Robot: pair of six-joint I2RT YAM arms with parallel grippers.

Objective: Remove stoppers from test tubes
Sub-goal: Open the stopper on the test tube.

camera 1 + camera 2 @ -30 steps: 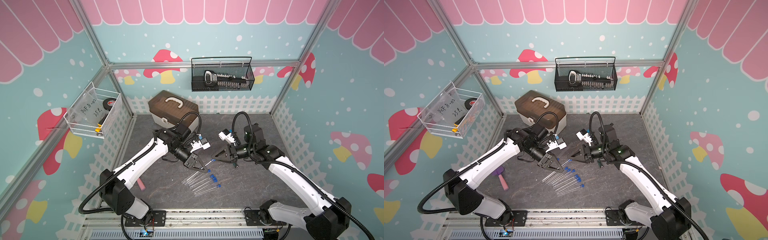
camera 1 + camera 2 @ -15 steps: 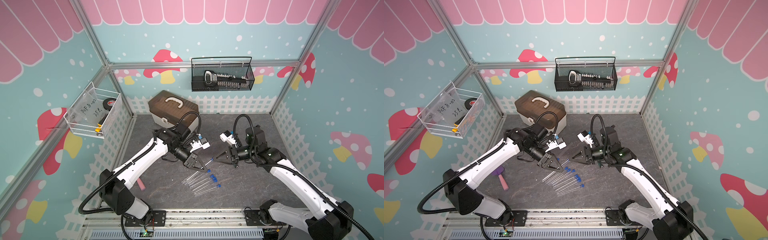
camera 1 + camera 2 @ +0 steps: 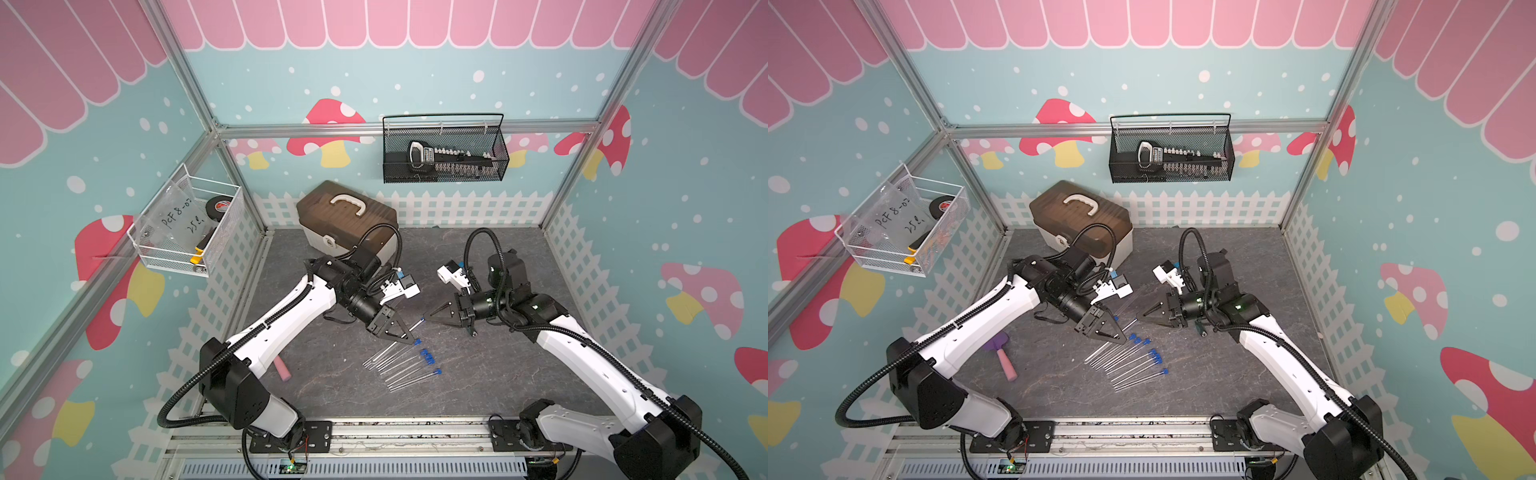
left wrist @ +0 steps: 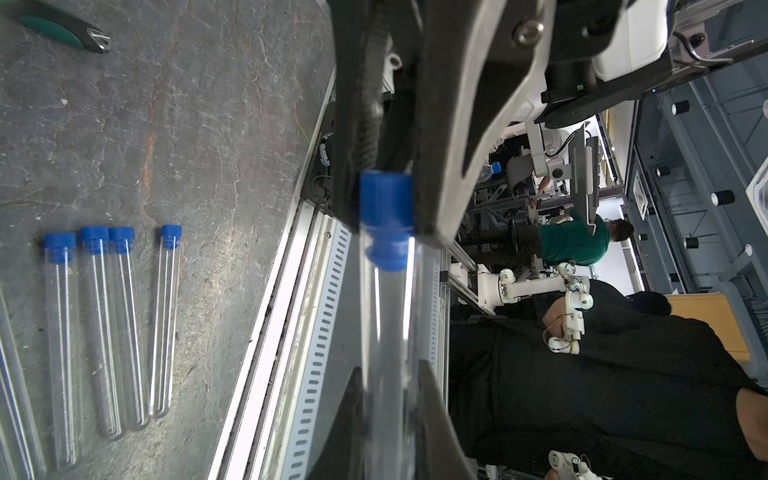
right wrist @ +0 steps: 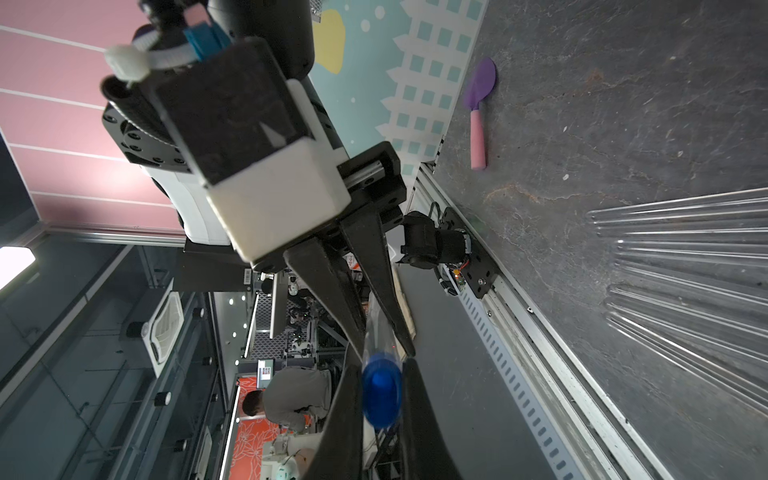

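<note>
We see one bright blue stopper seated in the mouth of a clear test tube, which is held up off the desk between the two arms. The right gripper is pinching that stopper, with one dark finger pressed on each side of it (the right wrist view looks straight at its round blue end). The left gripper is clamped on the glass of the same tube, a little back from the mouth. The stopper therefore juts out past its fingertips toward the right gripper. In both top views the two gripper tips nearly meet above the middle of the desk, with a short bare stretch of tube bridging them.

Just beside the left gripper, toward the near edge, the other test tubes lie flat on the desk in a loose fan, some of them touching. We count at least five with blue stoppers plugged in, and the stoppered ends point to the right arm's side.

Farther out, a pink-handled purple scoop lies near the left arm, well apart from the tubes. A brown-lidded box stands at the back of the desk. A black mesh basket hangs on the back wall and a white wire basket on the left wall.
</note>
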